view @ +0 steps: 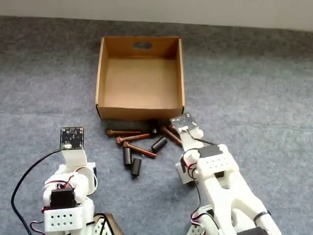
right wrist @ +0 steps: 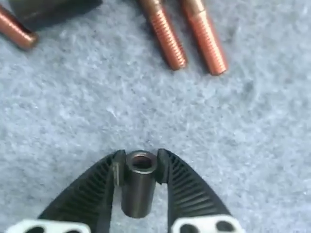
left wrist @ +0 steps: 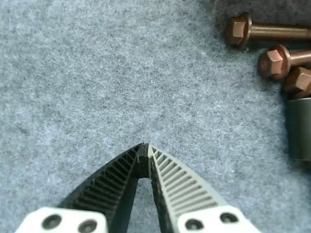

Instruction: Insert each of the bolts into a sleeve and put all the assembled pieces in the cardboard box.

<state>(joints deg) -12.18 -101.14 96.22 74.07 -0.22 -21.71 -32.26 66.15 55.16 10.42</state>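
Your right gripper [right wrist: 140, 158] is opening around a dark sleeve [right wrist: 138, 187], fingers letting go of it on both sides. Threaded bolt ends [right wrist: 167, 41] lie just ahead of its tips, apart from them. Your left gripper [left wrist: 146, 148] is closed tip to tip and holds nothing. Bolt heads [left wrist: 274, 60] and a loose sleeve [left wrist: 299, 128] lie near it, toward the right arm. The cardboard box [view: 139, 112] sits beyond both.

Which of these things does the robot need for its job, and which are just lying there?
For the job:
- bolts
- loose sleeves
- sleeve between the right gripper's fingers
- cardboard box

Just there:
- grey mat
- black cable
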